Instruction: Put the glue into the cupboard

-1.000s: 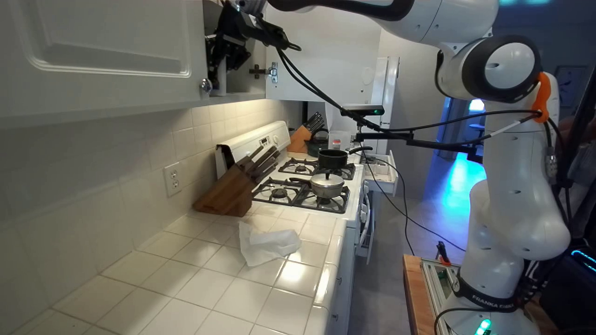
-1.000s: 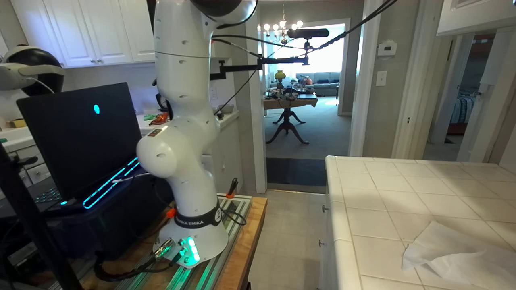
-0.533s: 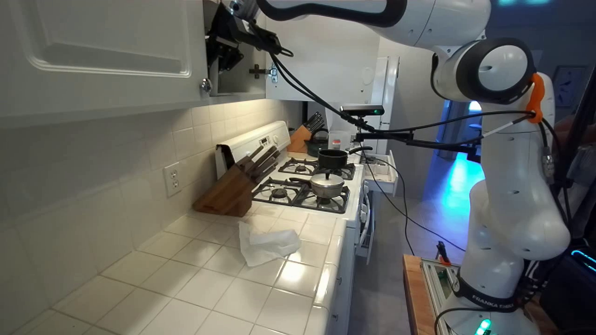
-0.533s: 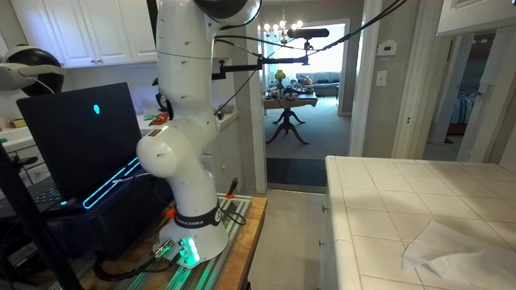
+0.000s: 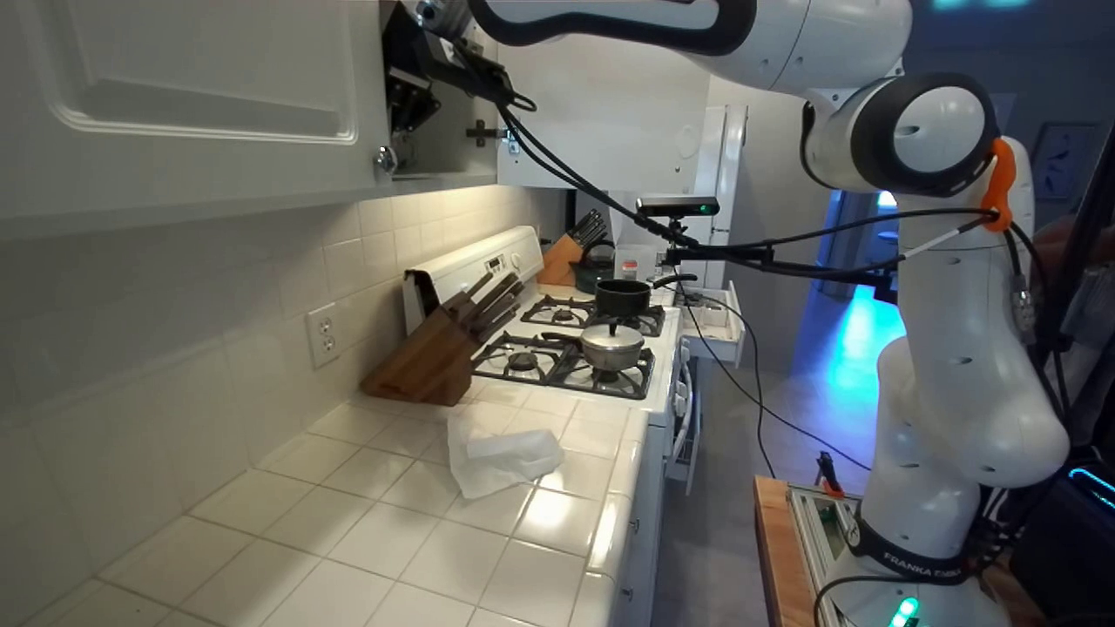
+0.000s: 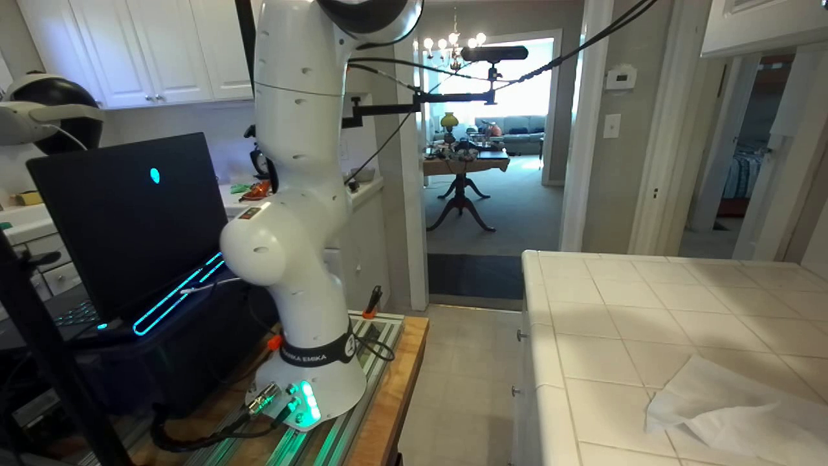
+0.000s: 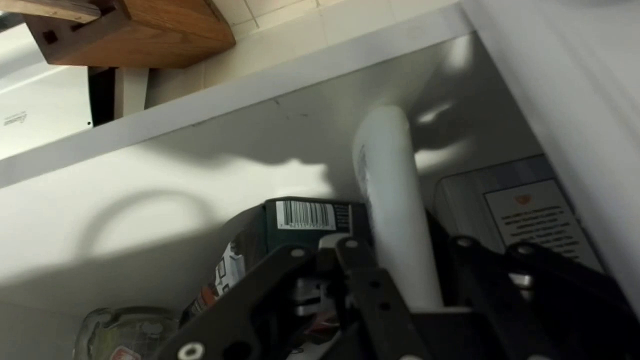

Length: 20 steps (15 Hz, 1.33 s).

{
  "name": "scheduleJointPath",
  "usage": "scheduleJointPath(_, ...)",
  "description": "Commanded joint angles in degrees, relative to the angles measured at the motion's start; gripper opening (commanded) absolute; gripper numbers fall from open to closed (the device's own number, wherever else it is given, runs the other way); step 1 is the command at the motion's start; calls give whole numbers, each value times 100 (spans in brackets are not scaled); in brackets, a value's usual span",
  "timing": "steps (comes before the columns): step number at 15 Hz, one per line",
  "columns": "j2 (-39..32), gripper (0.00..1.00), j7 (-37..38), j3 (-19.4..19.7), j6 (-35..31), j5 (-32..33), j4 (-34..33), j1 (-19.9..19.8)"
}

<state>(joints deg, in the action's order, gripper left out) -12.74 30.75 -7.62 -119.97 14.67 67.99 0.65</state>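
Inside cupboard (image 5: 218, 70), I've got end effector (image 7: 407, 242) closed narrow round glue (image 7: 392, 190), gripped toward one end so free end leads to shelf (image 7: 250, 145), presumably for setting upright. Contact there: can't tell. Dark green box (image 7: 300, 236) near glue shows barcode (image 7: 306, 216), digits blurred; print on grey package (image 7: 515, 212) too small. Arm band (image 5: 910, 562) reads FRANKA EMIKA.

Counter (image 5: 348, 531) is square-tiled, pale, glossy, lit unevenly. On it: white sheet (image 5: 505, 461), crumpled (shows in both exterior views). Also a wooden knife block (image 5: 427, 357), slanted, near the wall (image 5: 253, 383), apart from the sheet.
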Motion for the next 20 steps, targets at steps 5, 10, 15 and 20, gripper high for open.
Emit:
scheduleJointPath(5, -49, 58, 341, -12, 56, 244, 5, 163)
scheduleJointPath(10, 50, 95, 694, 0, 81, 543, 87, 214)
scheduleJointPath(15, 175, 100, 1130, 18, 179, 873, 209, 262)
scheduleJointPath(20, 366, 100, 1550, -8, 242, 913, 461, 246)
